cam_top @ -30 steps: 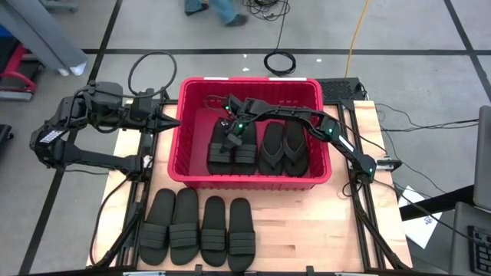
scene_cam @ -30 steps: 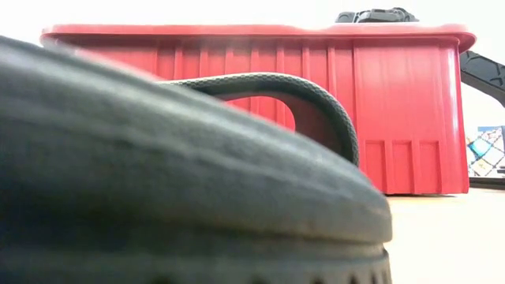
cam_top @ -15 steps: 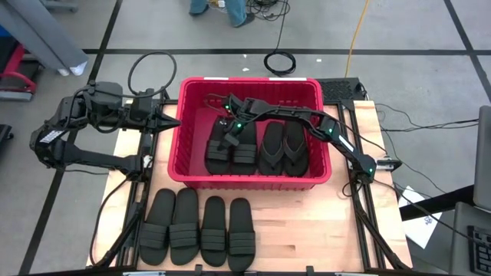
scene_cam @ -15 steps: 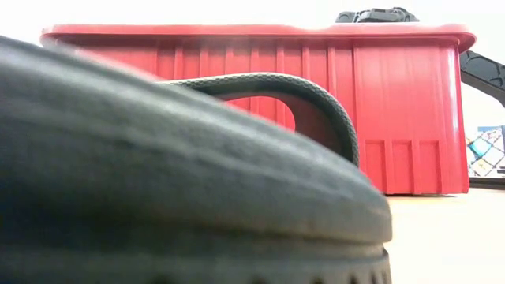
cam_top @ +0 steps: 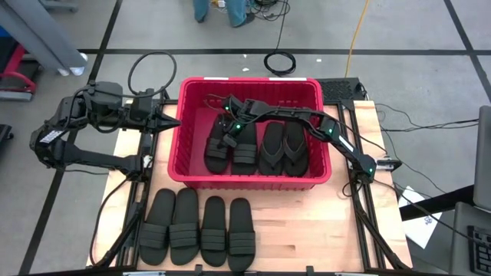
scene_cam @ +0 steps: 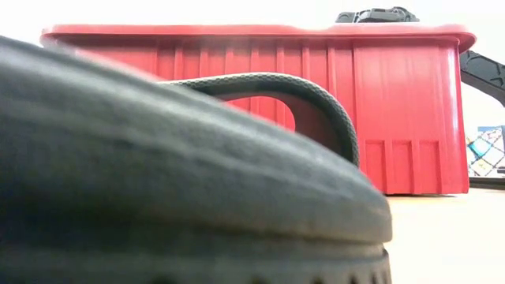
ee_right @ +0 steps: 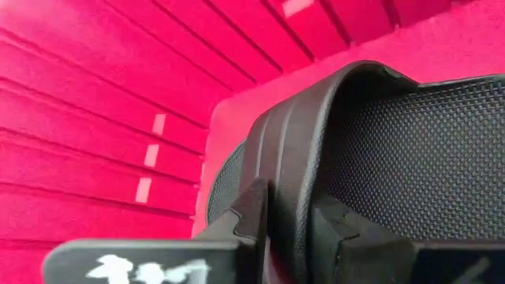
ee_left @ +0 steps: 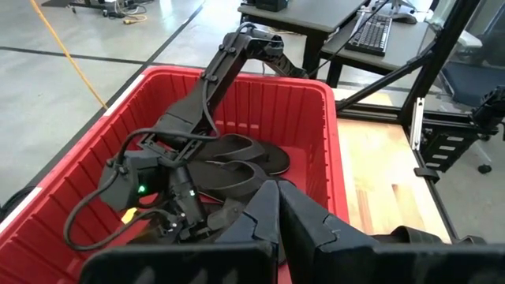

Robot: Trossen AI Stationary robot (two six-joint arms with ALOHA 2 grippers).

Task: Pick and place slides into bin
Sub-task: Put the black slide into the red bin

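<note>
The right gripper is down inside the bin, its fingers clamped on the ribbed strap of a slide — the right wrist view shows the strap pinched between the two dark fingers, close to the bin's red left wall. That slide lies at the left of the bin, a little askew, just beside another strapped slide; two thong flip-flops lie to their right. Four more slides wait in a row on the table, near the front edge, outside the bin.

The step in hand looks like the grasping of this slide: it seems to rest on the bin floor, though from above I cannot be sure it is fully down. Next the fingers need to tighten further on the strap.

The left gripper waits just outside the bin's left wall, fingers together, holding nothing.
</note>
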